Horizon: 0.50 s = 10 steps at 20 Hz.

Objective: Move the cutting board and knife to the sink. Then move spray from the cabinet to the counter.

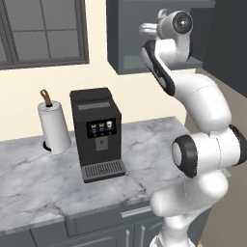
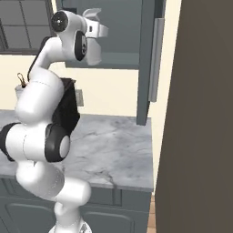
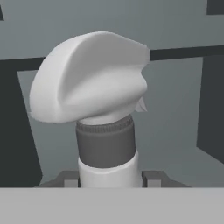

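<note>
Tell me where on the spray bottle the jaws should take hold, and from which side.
Grip the spray bottle on its narrow upright neck and shoulder, just below the wide trigger head, coming level from the open front of the cabinet. The bulging head is too wide; the gripper already straddles the shoulder.

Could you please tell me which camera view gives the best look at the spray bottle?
The hand view: the spray sits close between the gripper fingertips, its trigger head, dark collar and pale body plain. The left base view shows just its pale head beside the wrist before the cabinet; the right base view likewise.
</note>
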Tool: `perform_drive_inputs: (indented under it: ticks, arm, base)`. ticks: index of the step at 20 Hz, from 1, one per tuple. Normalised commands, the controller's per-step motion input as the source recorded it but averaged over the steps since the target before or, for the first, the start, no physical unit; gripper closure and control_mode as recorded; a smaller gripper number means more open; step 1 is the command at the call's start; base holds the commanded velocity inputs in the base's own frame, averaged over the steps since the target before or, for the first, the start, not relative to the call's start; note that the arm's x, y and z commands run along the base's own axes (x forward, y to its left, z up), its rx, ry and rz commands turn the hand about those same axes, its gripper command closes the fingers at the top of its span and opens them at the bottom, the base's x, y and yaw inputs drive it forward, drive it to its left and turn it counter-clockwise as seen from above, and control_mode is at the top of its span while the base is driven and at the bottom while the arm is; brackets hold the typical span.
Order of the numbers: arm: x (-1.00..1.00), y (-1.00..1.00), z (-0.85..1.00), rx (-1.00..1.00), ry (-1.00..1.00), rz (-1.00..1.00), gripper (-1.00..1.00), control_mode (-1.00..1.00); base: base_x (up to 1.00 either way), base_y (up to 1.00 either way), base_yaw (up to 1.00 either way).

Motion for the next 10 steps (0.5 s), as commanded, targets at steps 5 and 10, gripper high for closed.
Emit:
perform_drive_inputs:
  ticks: [5, 10]
  arm:
    - [-0.99, -0.24, 0.08, 0.00, -0.01, -0.02, 1.00, -1.00]
    - [-1.00, -0.20, -0.23, 0.00, -0.01, 0.00, 1.00, -1.00]
  base:
    - [0.00, 0.00, 0.00]
    - [0.00, 0.00, 0.00]
